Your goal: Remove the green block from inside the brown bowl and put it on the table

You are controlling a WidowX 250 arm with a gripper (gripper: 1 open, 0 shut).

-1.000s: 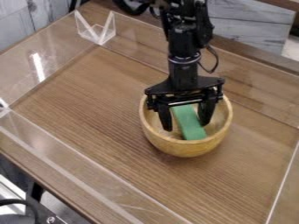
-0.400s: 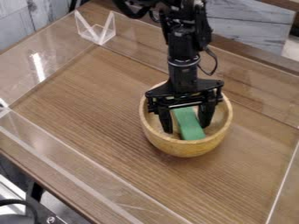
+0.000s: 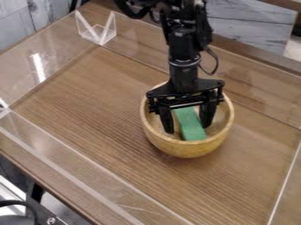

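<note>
The brown bowl (image 3: 177,143) stands on the table (image 3: 94,105), right of centre. Inside it the green block (image 3: 189,125) leans at a tilt against the bowl's inner wall. My gripper (image 3: 186,104) hangs straight down from the black arm, just over the bowl's mouth. Its jaws are open wide, one finger (image 3: 156,102) left of the block and the other on its right. The fingertips dip below the rim and straddle the block's upper end without clasping it.
Clear plastic walls (image 3: 47,53) edge the tabletop on the left, front and right. A clear folded plastic stand (image 3: 97,28) sits at the back left corner. Bare wood lies left of and in front of the bowl.
</note>
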